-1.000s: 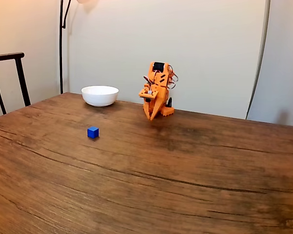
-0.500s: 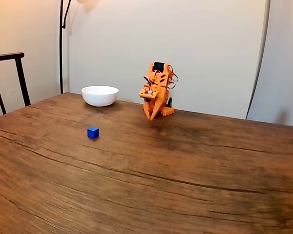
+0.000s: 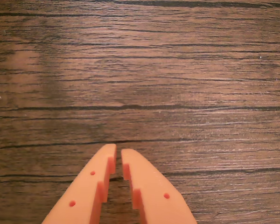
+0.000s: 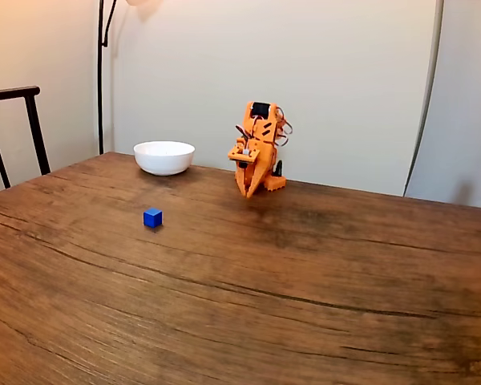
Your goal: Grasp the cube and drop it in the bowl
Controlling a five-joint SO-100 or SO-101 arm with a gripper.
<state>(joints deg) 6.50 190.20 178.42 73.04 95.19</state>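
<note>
The wooden counter [image 4: 305,281] fills the lower part of the fixed view, dark brown with long grain lines running across it; a pale wall stands behind it. At the left edge, about 9 o'clock in that view, the dark back of a chair [image 4: 16,120] rises beside the counter, and a thin black lamp pole [image 4: 101,72] runs up the wall toward 11 o'clock.

The orange arm [image 4: 260,140] sits folded at the far edge of the counter, a little above the middle of the fixed view, its end effector [image 4: 249,191] pointing down at the wood. In the wrist view the end effector [image 3: 118,152] enters from 6 o'clock, its two orange fingers [image 3: 91,186] nearly together with just a narrow slit between the tips, holding nothing, above bare wood.

The bowl [image 4: 164,157], white and round, stands on the counter at 9 o'clock from the arm, near it but apart.

The cube [image 4: 152,217], small and blue, rests on the counter at about 6 o'clock from the bowl and 8 o'clock from the arm, well apart from both.
</note>
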